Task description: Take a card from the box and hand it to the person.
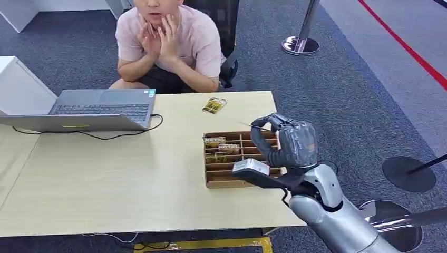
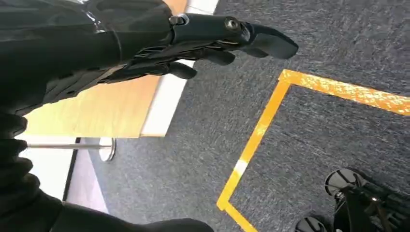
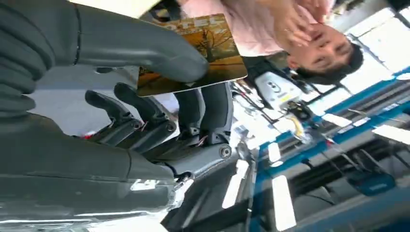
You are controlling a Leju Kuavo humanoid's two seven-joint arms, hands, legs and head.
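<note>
Right hand (image 1: 287, 142) — one card (image 3: 193, 53), one box (image 1: 224, 182)

Partly covered gold lettering is seen on the card (image 3: 203, 53), and its letters "OTEL" can be made out.

Probably an office or exhibition hall: grey carpet (image 1: 337, 84), laptop (image 1: 100, 108) on a desk (image 1: 132, 179), queue-barrier posts (image 1: 301, 42).
</note>
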